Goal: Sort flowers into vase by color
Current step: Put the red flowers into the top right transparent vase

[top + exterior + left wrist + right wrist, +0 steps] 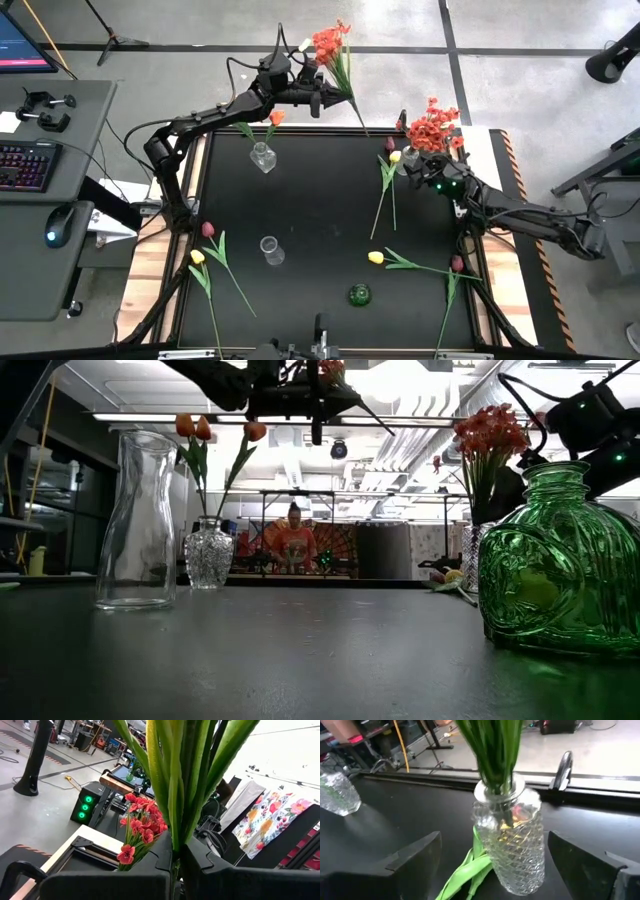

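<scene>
We note left gripper [318,98] clamped on a red-orange blossom spray [332,45] past the table's far edge, right gripper [430,178] spread wide beside a cut-glass vase [512,840] of red blossoms, tulips [376,257] scattered on the black table [320,200], no writing legible to us.

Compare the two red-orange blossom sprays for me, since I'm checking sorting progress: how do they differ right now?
The left end effector, shut, holds one red-orange spray in the air beyond the table's far edge; the other spray stands in a textured glass vase at the table's right far corner. The held spray lies tilted, nearly sideways; the vase spray stands upright. The open right end effector faces that vase without touching it. Both share red-orange blossoms on green stems.
</scene>
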Controlling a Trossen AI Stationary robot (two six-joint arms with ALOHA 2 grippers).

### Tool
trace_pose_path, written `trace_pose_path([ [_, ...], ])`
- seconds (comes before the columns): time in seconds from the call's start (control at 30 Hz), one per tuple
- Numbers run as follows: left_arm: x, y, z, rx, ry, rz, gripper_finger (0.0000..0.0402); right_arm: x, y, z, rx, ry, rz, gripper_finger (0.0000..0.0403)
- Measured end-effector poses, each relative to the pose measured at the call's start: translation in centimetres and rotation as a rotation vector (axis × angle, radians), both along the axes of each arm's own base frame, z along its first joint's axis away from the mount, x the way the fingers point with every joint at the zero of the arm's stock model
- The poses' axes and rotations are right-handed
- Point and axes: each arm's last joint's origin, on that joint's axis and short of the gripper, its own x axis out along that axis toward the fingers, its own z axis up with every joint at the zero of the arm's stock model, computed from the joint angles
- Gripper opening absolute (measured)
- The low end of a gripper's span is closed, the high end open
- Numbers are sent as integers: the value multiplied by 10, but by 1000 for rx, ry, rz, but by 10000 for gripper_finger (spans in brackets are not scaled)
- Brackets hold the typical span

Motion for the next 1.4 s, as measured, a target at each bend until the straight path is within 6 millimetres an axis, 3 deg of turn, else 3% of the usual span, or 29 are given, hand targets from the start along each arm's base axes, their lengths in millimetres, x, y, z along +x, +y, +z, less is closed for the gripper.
trace_pose_path([
  [0.33, 0, 0, 0, -34, 1, -1, 1, 4, -10, 0, -88, 86, 20, 353],
  [0.6, 0, 0, 0, -34, 1, -1, 1, 7, -20, -12, -59, 185, 9, 353],
  [0.83, 0, 0, 0, -36, 4, -5, 1, 16, -30, -11, -161, 198, 26, 353],
  [1.1, 0, -1, -1, -35, 8, -36, 1, 21, -36, -23, -117, 242, 48, 352],
  [1.27, 0, -2, -1, -20, 9, -64, 1, 24, -39, -27, -122, 250, 42, 327],
  [1.4, 0, -2, -1, -2, 8, -70, 1, 24, -40, -32, -113, 282, 11, 277],
])
